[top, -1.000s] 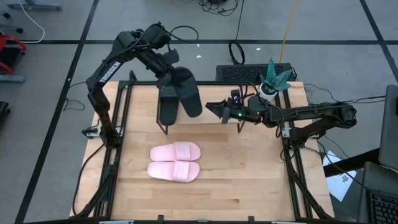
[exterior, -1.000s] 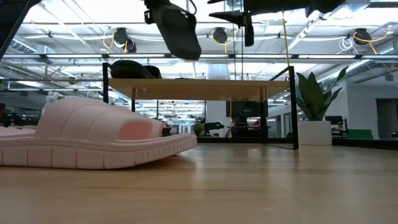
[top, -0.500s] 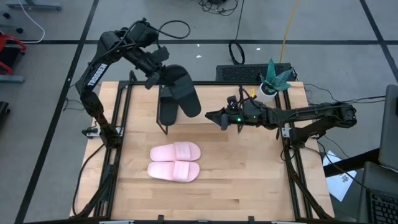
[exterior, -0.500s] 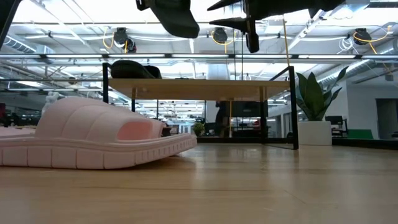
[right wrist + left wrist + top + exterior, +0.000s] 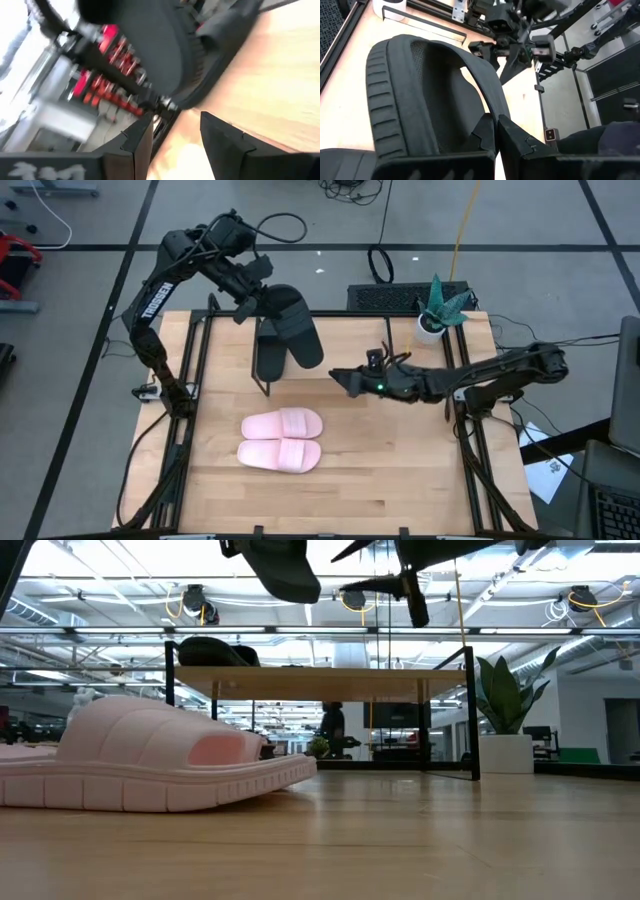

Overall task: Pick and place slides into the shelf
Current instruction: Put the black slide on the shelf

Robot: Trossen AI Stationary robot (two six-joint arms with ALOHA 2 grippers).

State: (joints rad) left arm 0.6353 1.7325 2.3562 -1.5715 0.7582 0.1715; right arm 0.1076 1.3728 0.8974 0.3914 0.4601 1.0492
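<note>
Low view puts one pale pink slide (image 5: pixel 150 755) closest, lying flat on the worktop (image 5: pixel 420 840), its ribbed sole edge and wide rounded strap filling the near left side. From above, two pale pink slides (image 5: pixel 282 439) lie side by side, touching, near the middle of the worktop (image 5: pixel 400 470), a little toward its front edge, toes pointing right.

Beyond them the right gripper (image 5: pixel 340 375) hangs above the worktop's centre, well apart from the pink pair, its fingers (image 5: pixel 225 145) parted with nothing between them.

Farther back stands the shelf (image 5: pixel 320 682), a light wooden board on thin black legs, near the worktop's rear edge. One matte black slide (image 5: pixel 215 651) rests on the left end of its top board.

Above the shelf the left gripper (image 5: pixel 250 305) is clamped tight on the wide strap of the second matte black slide (image 5: pixel 295 328), which hangs tilted in the air, its ridged edge and textured footbed plain in the left wrist view.

A potted plant (image 5: pixel 440 305) sits at the worktop's rear right corner.
</note>
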